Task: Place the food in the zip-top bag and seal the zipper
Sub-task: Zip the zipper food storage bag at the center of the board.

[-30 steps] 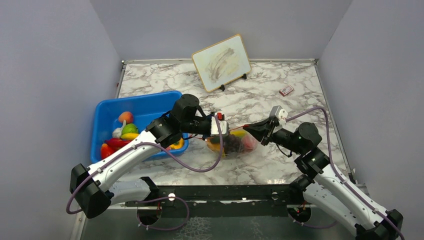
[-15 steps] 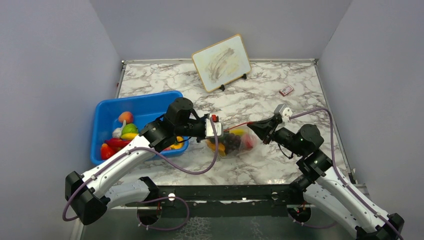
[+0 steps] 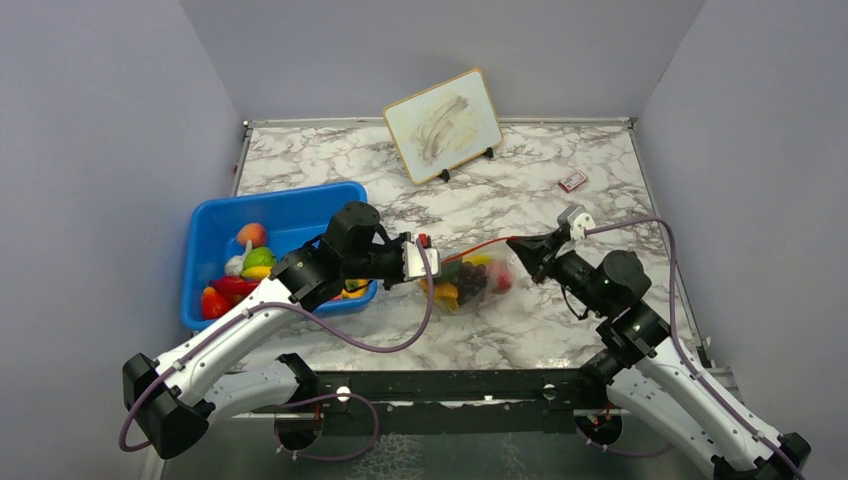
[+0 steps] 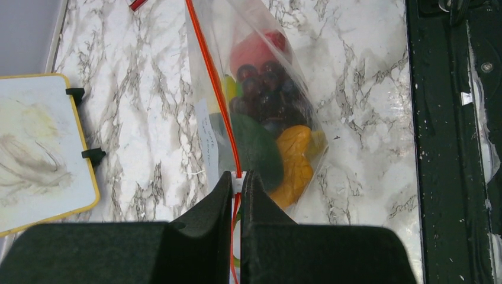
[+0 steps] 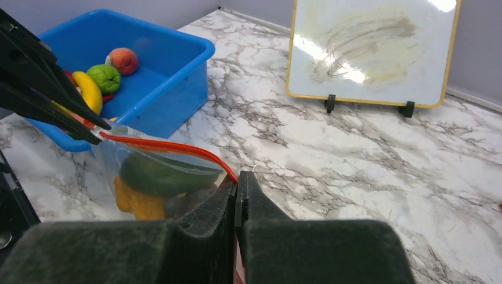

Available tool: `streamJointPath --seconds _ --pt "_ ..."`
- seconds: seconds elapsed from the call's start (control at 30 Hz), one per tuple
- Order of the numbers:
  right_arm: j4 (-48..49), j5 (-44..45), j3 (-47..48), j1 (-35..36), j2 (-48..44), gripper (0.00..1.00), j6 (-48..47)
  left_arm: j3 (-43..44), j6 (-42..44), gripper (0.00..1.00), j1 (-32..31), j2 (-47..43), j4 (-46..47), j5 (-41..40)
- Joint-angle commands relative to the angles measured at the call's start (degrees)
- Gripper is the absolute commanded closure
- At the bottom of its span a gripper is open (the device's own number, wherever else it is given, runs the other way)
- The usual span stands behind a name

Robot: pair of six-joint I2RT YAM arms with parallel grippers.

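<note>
- At frame centre, zip-top bag [image 3: 470, 283] is held just beside blue bin [image 3: 290, 215]; food [image 4: 266, 100] is seen inside.
- Left end of zipper [image 3: 482, 246] is pinched by left gripper [image 3: 424, 256], right end by right gripper [image 3: 516, 243]; both jaws clenched.

The zip-top bag [image 4: 204, 65] is clear, glossy, crinkled plastic film with a smooth orange-red plastic zipper [image 4: 212, 83]. The food [image 4: 293, 157] inside looks like smooth plastic. The table [image 3: 330, 150] has a polished marble-look top. The blue bin [image 5: 177, 94] is shiny moulded plastic.
</note>
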Motion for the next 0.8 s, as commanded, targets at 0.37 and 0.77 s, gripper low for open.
streamJointPath --seconds 0.37,0.77 --pt "-0.71 13.2 1.13 -0.36 -8.11 0.99 -1.28 1.54 1.32 1.0 0.6 -2.08 -8.39 -6.15" --pt "-4.66 16.12 1.26 -0.36 -13.13 0.99 -2.13 -1.93 1.21 1.0 0.61 -7.23 -10.59 -7.24"
